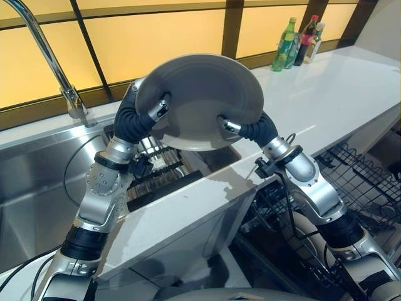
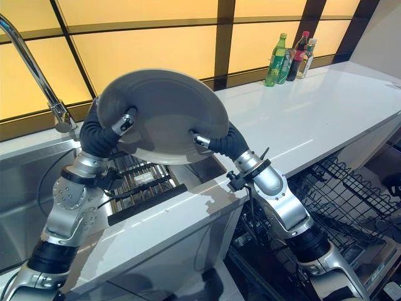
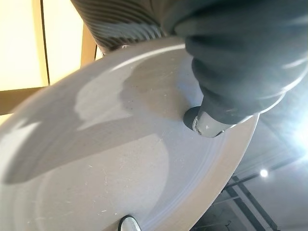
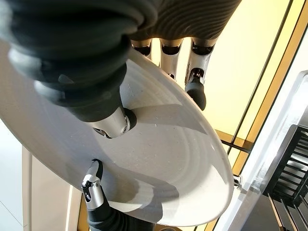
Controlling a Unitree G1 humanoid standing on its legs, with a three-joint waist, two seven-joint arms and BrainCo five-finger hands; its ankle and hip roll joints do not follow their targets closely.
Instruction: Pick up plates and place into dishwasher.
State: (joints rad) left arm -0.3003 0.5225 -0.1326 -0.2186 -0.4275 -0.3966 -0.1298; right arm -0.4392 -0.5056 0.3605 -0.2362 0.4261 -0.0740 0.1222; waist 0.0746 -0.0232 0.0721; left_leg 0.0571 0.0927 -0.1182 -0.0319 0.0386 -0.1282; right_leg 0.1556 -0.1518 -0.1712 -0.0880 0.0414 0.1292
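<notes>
Plate (image 1: 200,100): held aloft over the counter (image 1: 351,94), tilted on edge; your left hand (image 1: 147,116) and right hand (image 1: 244,130) pinch opposite rims, fingers curled behind; dishwasher rack (image 1: 363,182) lies lower right, nearer your right hand.

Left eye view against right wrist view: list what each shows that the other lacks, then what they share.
Left eye view alone: the faucet, the bottles on the counter, and the dishwasher rack. Right wrist view alone: the right robot hand's fingers curled over the plate's far rim. Shared: part of the sink, and the plate, held off the counter by the left robot hand and right robot hand.
</notes>
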